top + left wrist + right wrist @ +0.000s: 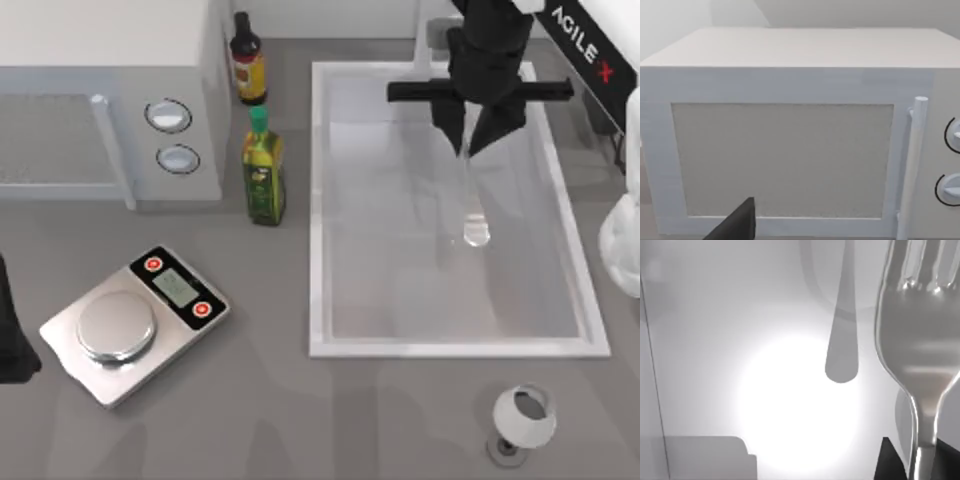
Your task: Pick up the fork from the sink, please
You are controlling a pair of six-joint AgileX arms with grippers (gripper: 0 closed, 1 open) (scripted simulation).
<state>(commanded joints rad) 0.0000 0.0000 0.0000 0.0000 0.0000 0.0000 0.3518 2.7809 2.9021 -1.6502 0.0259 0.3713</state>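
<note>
From above, the right gripper (478, 135) hung over the far end of the sink (318, 210), fingers clamped on the fork (472, 205), which ran from the grip toward the sink's middle. A straight, level lift looked wisest, since the grip sat at one end. The near rim lay well apart; the faucet post (424, 45) stood close behind.

The left arm faced the microwave (790, 125), parked.

The right wrist camera showed the fork's (920, 355) tines close up, apart from the sink's (715, 340) pale bottom.

We count one fork (470, 200), one sink (318, 200), one microwave (110, 100) and one scale (135, 322). We also see two bottles (264, 170) and one cup (523, 418).
</note>
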